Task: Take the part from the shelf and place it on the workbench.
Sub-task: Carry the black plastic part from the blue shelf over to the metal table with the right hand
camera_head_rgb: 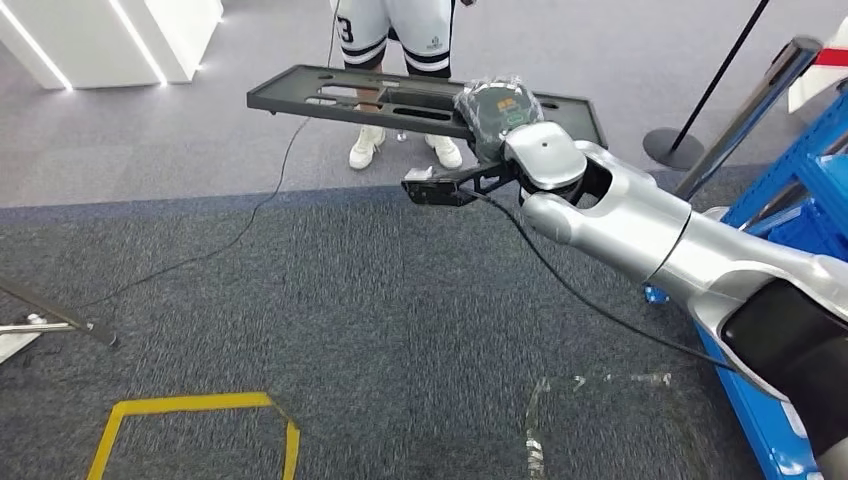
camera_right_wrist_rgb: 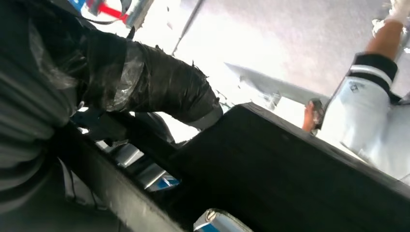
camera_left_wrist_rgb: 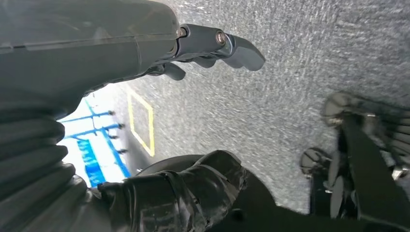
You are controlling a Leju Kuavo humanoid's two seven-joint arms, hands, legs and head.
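A: So, where does the right hand (camera_head_rgb: 500,115) stand?

B: Its fingers are wrapped over the near long edge of the flat black plastic part with long slots (camera_head_rgb: 400,100), close to that part's right end. The part is in the air over the grey carpet (camera_head_rgb: 380,320), roughly level, with most of its length running out to the robot's left past the grip

A: And the left hand (camera_left_wrist_rgb: 193,53)?

B: Hanging over the carpet, holding nothing, fingers loosely curled but apart from the thumb

A: What worries you?

B: The hold is at one end, so I'd guess the long free end wants to sag or twist in the fingers; a quick turn could lever it loose. Also, a person in white shorts and white shoes (camera_head_rgb: 400,40) stands just behind the part's far edge, so a swing could clip their legs

A: Anything else nearby?

B: The blue metal shelf frame (camera_head_rgb: 800,190) sits by the right arm, and a black post on a round base (camera_head_rgb: 690,125) stands beyond it; the part's right end could catch either. I see no workbench, so the carry is far from finished
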